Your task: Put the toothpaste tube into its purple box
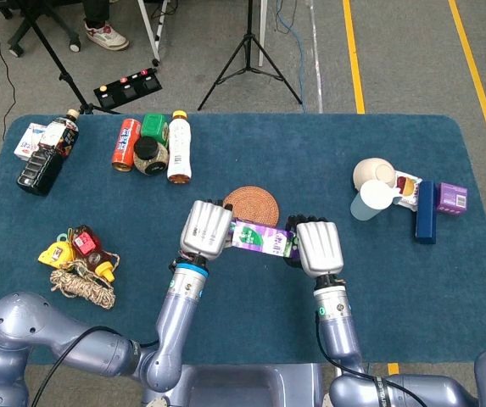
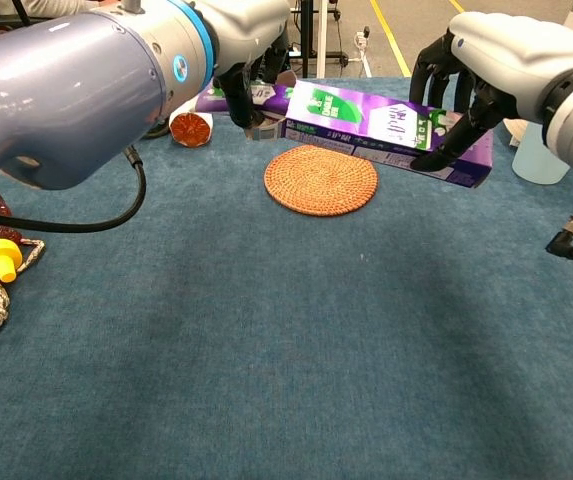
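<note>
While both hands were raised above the blue table (image 1: pixel 378 288), the purple box (image 2: pixel 386 125) was held clear of the surface, near the woven coaster (image 2: pixel 321 180) and tilted with its right end lower. The right hand (image 1: pixel 317 247) gripped the box at its right end, fingers (image 2: pixel 453 147) wrapped over the top and front face. The left hand (image 1: pixel 207 229) held the toothpaste tube (image 2: pixel 261 97) at the box's left end; the tube's purple body showed just left of the box mouth, and how far it sat inside could not be determined. In the head view only a short stretch of box showed between the 2 hands. At the far left of the table stood a group of bottles and cans (image 1: pixel 151 146). A dark sauce bottle (image 1: pixel 46 159) lay further left. At the right were a white cup (image 1: pixel 371 202) and a blue box (image 1: pixel 427 212).
</note>
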Robot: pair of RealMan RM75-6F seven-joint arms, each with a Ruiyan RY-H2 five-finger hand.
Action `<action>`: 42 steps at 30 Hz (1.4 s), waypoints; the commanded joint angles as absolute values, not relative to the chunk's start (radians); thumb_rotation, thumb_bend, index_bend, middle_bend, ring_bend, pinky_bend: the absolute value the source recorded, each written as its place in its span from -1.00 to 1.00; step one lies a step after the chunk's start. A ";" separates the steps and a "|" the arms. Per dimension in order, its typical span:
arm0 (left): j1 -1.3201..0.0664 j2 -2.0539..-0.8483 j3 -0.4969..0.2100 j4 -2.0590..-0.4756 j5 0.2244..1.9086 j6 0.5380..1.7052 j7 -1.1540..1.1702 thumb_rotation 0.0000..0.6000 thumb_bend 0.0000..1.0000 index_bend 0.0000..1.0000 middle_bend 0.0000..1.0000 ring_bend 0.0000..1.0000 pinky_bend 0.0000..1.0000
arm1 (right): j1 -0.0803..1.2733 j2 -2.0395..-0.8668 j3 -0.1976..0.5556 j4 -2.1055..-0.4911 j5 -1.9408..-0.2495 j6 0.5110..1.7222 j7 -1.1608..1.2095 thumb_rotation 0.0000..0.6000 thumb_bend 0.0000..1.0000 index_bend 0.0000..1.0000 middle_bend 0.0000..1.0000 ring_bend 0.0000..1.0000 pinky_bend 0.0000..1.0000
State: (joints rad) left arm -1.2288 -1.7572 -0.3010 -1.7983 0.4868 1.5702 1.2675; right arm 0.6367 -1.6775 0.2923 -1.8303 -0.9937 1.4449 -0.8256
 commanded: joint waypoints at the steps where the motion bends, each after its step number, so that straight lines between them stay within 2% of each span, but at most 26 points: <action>1: -1.225 -1.752 -0.297 -1.808 0.491 1.568 1.282 1.00 -0.31 0.00 -0.08 -0.13 0.46 | 0.634 -1.670 0.295 -1.829 -0.996 1.439 -0.805 1.00 -0.30 0.23 0.29 0.49 0.09; 3: -1.224 -1.749 -0.298 -1.816 0.502 1.568 1.283 1.00 -0.33 -0.28 -0.30 -0.27 0.37 | 0.632 -1.666 0.298 -1.825 -0.998 1.435 -0.790 1.00 -0.29 0.23 0.29 0.49 0.09; 5: -1.221 -1.742 -0.303 -1.828 0.510 1.569 1.280 1.00 -0.34 -0.68 -0.57 -0.41 0.26 | 0.629 -1.661 0.298 -1.820 -1.003 1.433 -0.776 1.00 -0.28 0.23 0.29 0.49 0.09; 7: -1.218 -1.733 -0.310 -1.845 0.514 1.576 1.283 1.00 -0.35 -0.92 -0.76 -0.49 0.15 | 0.626 -1.655 0.297 -1.814 -1.010 1.429 -0.759 1.00 -0.28 0.24 0.29 0.49 0.09; 9: -1.214 -1.717 -0.325 -1.876 0.512 1.586 1.288 1.00 -0.35 -1.00 -0.90 -0.54 0.08 | 0.620 -1.648 0.297 -1.806 -1.016 1.424 -0.730 1.00 -0.27 0.24 0.29 0.49 0.09; 13: -1.196 -1.641 -0.364 -1.991 0.535 1.613 1.281 1.00 -0.35 -1.00 -1.00 -0.56 0.07 | 0.598 -1.621 0.303 -1.791 -1.031 1.398 -0.618 1.00 -0.25 0.24 0.30 0.49 0.09; 25: -1.093 -1.349 -0.468 -2.242 0.577 1.631 1.187 1.00 -0.35 -1.00 -1.00 -0.58 0.06 | 0.546 -1.544 0.307 -1.730 -1.158 1.313 -0.222 1.00 -0.23 0.24 0.30 0.45 0.03; 27: -1.033 -1.259 -0.466 -2.256 0.567 1.622 1.142 1.00 -0.35 -1.00 -1.00 -0.58 0.05 | 0.532 -1.545 0.305 -1.665 -1.227 1.303 -0.039 1.00 -0.23 0.24 0.30 0.45 0.02; 31: -0.976 -1.174 -0.445 -2.236 0.564 1.547 1.057 1.00 -0.35 -1.00 -1.00 -0.60 0.05 | 0.529 -1.567 0.302 -1.571 -1.296 1.314 0.100 1.00 -0.23 0.24 0.30 0.43 0.02; 37: -0.947 -1.129 -0.422 -2.188 0.558 1.472 0.976 1.00 -0.35 -1.00 -1.00 -0.61 0.05 | 0.534 -1.572 0.301 -1.526 -1.323 1.315 0.126 1.00 -0.23 0.24 0.30 0.43 0.02; 42: -0.946 -1.121 -0.400 -2.168 0.575 1.440 0.945 1.00 -0.35 -1.00 -1.00 -0.61 0.05 | 0.548 -1.540 0.257 -1.488 -1.332 1.262 -0.004 1.00 -0.23 0.24 0.30 0.42 0.02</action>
State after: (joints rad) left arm -0.9473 -1.1227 -0.4035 -2.1704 0.5716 1.4434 0.9489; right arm 0.5401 -1.5609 0.2832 -1.5066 -1.3277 1.2977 0.0649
